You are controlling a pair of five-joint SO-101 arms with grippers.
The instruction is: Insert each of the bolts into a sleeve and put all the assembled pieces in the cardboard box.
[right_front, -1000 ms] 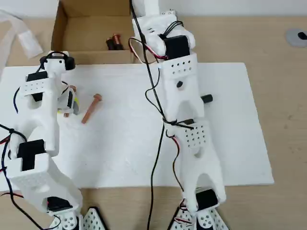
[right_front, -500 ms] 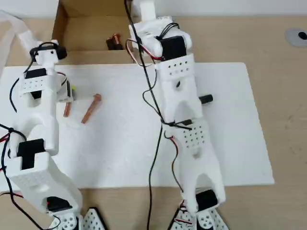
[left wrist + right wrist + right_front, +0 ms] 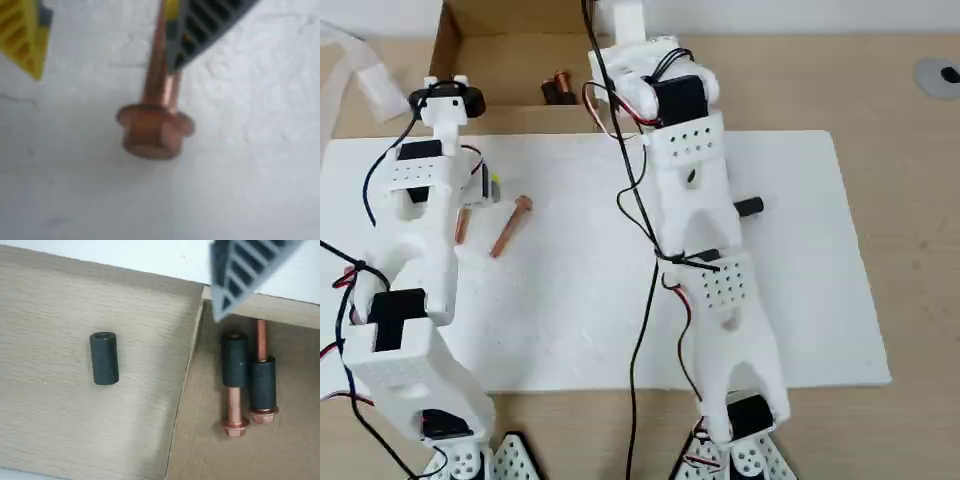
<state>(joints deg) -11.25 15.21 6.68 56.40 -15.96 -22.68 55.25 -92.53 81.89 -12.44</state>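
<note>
My left gripper (image 3: 115, 35) is open around a copper flanged bolt (image 3: 155, 132), well in from the white mat's (image 3: 800, 260) edges; whether the right gripper (image 3: 227, 300) is open, I cannot tell.

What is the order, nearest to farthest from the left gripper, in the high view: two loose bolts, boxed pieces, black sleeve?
1. Bolt, at the left gripper.
2. Second bolt, just beside it.
3. Assembled pieces, in the cardboard box.
4. Black sleeve, far right.
</note>
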